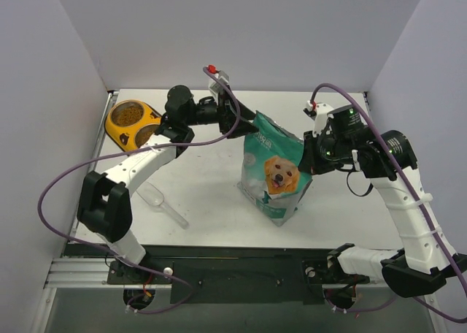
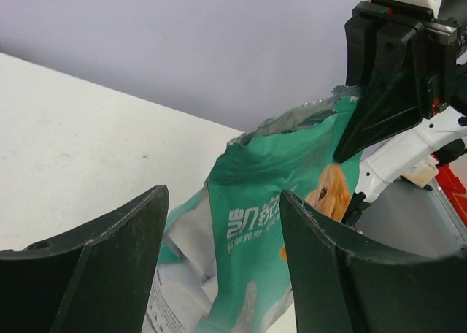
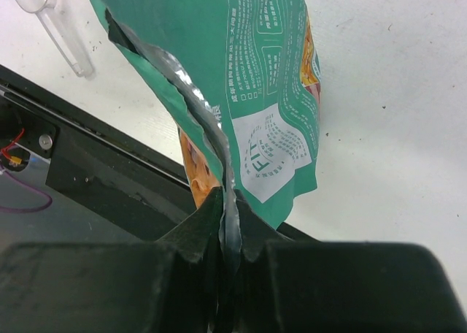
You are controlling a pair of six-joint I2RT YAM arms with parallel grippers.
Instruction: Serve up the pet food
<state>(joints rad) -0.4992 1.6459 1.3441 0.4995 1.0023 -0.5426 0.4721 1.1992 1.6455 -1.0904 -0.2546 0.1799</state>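
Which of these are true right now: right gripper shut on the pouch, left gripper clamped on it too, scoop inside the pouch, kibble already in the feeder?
1. The right gripper is shut on the top edge of the pouch. True.
2. The left gripper is clamped on the pouch. False: it stands open, the pouch beyond it.
3. The scoop is inside the pouch. False: it lies on the table, apart from the pouch.
4. The feeder has kibble in a bowl. True.
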